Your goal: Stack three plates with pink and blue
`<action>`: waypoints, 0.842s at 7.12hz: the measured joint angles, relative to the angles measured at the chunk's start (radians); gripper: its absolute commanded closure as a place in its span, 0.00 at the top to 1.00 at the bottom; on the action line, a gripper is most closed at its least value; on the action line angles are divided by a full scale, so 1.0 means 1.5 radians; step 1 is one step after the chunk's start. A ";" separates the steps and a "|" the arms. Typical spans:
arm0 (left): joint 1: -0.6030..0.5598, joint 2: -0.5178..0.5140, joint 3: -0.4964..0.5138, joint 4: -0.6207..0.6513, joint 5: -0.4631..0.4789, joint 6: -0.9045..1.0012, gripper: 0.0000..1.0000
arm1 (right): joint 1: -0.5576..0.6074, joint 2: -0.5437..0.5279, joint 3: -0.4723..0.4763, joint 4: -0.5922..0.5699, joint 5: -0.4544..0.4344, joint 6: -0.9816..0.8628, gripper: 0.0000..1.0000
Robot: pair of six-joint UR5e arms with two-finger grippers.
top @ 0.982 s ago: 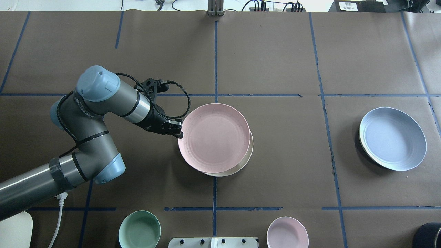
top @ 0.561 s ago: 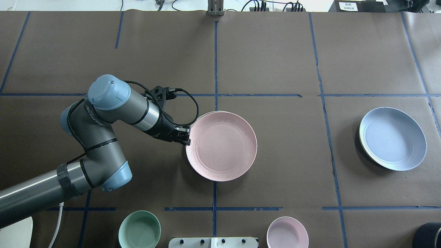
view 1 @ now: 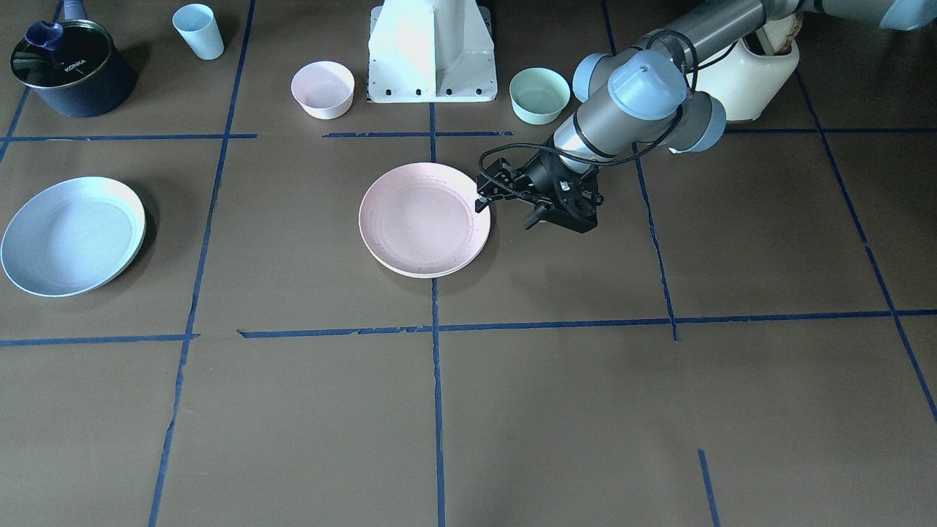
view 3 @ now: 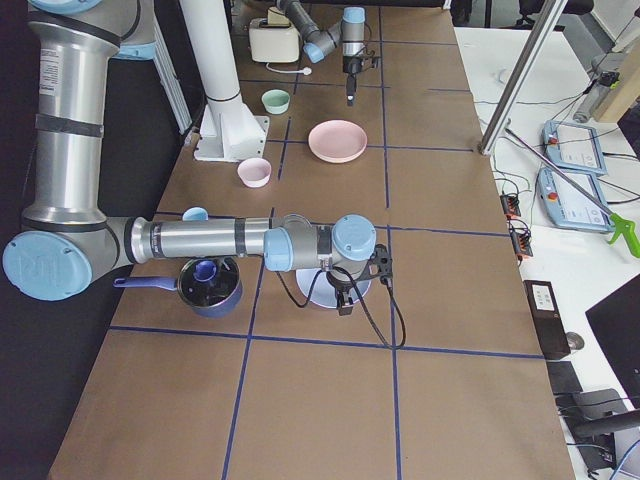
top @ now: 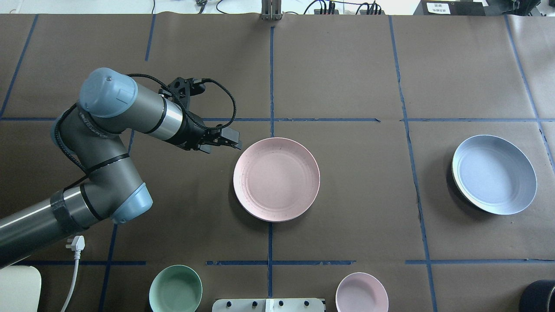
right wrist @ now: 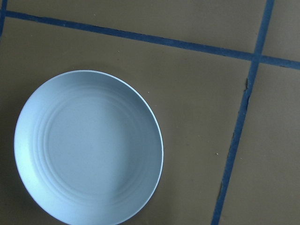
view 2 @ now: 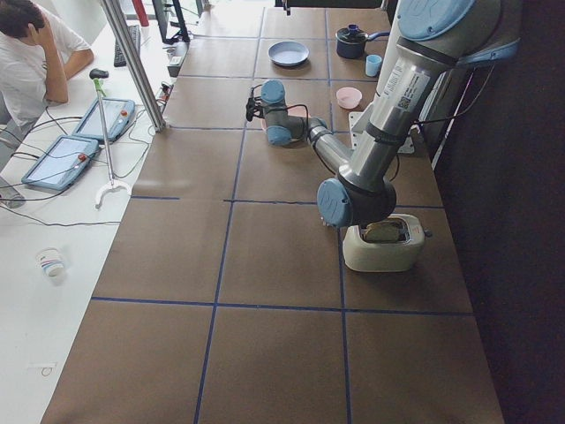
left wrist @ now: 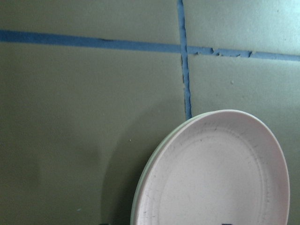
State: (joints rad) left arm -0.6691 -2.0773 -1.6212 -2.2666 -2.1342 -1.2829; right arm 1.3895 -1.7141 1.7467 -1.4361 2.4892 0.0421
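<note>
Overhead exterior: pink plate (top: 276,180), blue-taped table (top: 347,78)

The left arm (top: 108,161) and right arm (view 3: 200,240) are grey tubes with pale blue joint caps (top: 106,89), the left wearing a silver wrist band (top: 171,121), black tape (top: 60,209) and a black braided cable (top: 234,108) to its black left gripper (top: 234,143).

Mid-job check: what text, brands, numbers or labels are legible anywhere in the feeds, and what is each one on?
"KONKA": on the glass lid of the dark saucepan.
White label on the black box at the table's far edge: the print is too small to read.
Lettering on the left arm, on its grey link: too blurred to read.
Nothing else legible.
</note>
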 measured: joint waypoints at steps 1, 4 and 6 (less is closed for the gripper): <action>-0.006 0.012 -0.012 0.000 0.000 0.000 0.99 | -0.038 -0.009 -0.032 0.112 -0.011 0.096 0.96; -0.009 0.021 -0.020 0.000 0.000 -0.001 0.99 | -0.126 -0.017 -0.161 0.439 -0.079 0.358 0.85; -0.009 0.022 -0.023 0.000 0.001 -0.002 0.99 | -0.146 -0.015 -0.207 0.486 -0.085 0.385 0.57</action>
State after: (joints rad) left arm -0.6825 -2.0443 -1.6561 -2.2661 -2.1327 -1.2859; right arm 1.1701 -1.7361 1.4367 -0.7066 2.3610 0.6188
